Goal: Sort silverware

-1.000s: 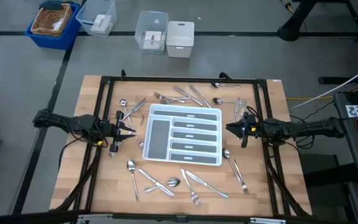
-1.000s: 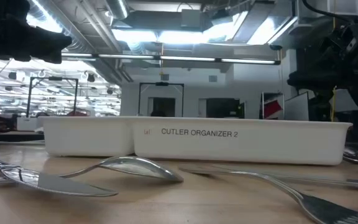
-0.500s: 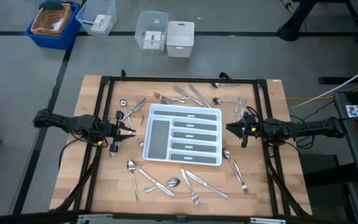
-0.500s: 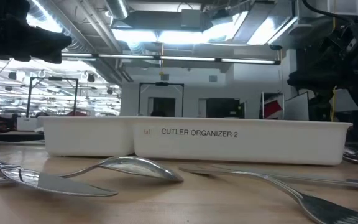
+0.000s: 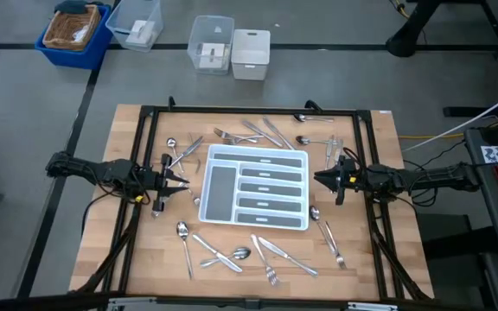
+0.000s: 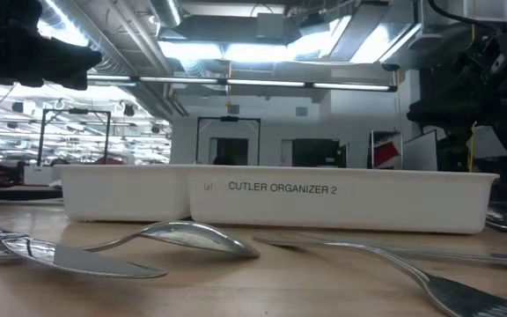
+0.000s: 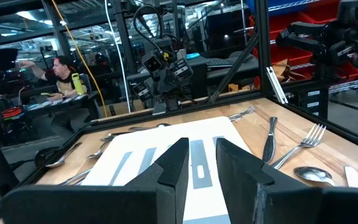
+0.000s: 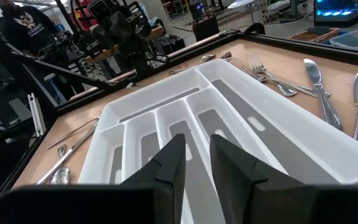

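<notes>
Wooden table (image 5: pixel 102 246); tray (image 6: pixel 271 201) reads "CUTLER ORGANIZER 2".

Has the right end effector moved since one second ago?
No. The right end effector hovers at the same spot beside the white tray's right edge in the high view.

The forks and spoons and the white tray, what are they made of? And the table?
The silverware looks like polished metal: it is silvery and mirrors the ceiling lights in the low view. The white tray looks like smooth moulded plastic, matte white with grey strips lining its compartments; those could be rubbery, hard to tell. The table looks like pale wood, with plank lines and grain.
</notes>
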`<state>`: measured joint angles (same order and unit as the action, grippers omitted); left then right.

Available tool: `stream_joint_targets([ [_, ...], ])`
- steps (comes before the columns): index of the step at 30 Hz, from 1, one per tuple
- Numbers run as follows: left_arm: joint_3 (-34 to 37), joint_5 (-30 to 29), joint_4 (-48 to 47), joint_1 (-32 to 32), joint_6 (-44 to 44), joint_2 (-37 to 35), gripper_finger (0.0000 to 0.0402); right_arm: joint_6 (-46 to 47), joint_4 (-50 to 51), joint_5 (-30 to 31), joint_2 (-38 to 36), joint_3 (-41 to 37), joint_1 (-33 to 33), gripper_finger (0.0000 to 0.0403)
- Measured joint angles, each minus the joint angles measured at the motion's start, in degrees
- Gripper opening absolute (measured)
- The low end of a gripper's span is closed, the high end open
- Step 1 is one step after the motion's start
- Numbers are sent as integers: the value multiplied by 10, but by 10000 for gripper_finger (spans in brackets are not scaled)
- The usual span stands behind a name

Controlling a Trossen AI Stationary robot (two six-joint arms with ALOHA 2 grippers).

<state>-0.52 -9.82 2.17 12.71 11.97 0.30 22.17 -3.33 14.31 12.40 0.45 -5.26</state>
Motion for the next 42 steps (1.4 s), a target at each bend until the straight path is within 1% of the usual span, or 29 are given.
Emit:
stream_joint_targets([
  [4, 0, 0, 0, 0, 5, 0, 72, 0, -1, 0, 0, 0, 0, 79],
  [8, 0, 0, 0, 0, 76, 0, 72, 0, -6, 1, 0, 0, 0, 79],
  [14, 0, 0, 0, 0, 125, 0, 72, 0, -5, 1, 0, 0, 0, 79],
  [20, 0, 0, 0, 0, 118, 0, 72, -1, -6, 10, 0, 0, 0, 79],
  [25, 0, 0, 0, 0, 114, 0, 72, 0, -18, 64, 0, 0, 0, 79],
  [28, 0, 0, 13, 0, 79, 0, 72, 3, -38, 87, 0, 0, 0, 79],
  [31, 0, 0, 53, 0, 13, 0, 72, 4, -63, 111, 0, 0, 0, 79],
  [35, 0, 0, 163, 0, -78, 0, 72, 4, -116, 122, 0, 0, 0, 79],
  [38, 0, 0, 258, 0, -106, 0, 72, 5, -158, 122, 0, 0, 0, 79],
  [42, 0, 0, 370, 0, -142, 0, 72, 5, -187, 121, 0, 0, 0, 79],
])
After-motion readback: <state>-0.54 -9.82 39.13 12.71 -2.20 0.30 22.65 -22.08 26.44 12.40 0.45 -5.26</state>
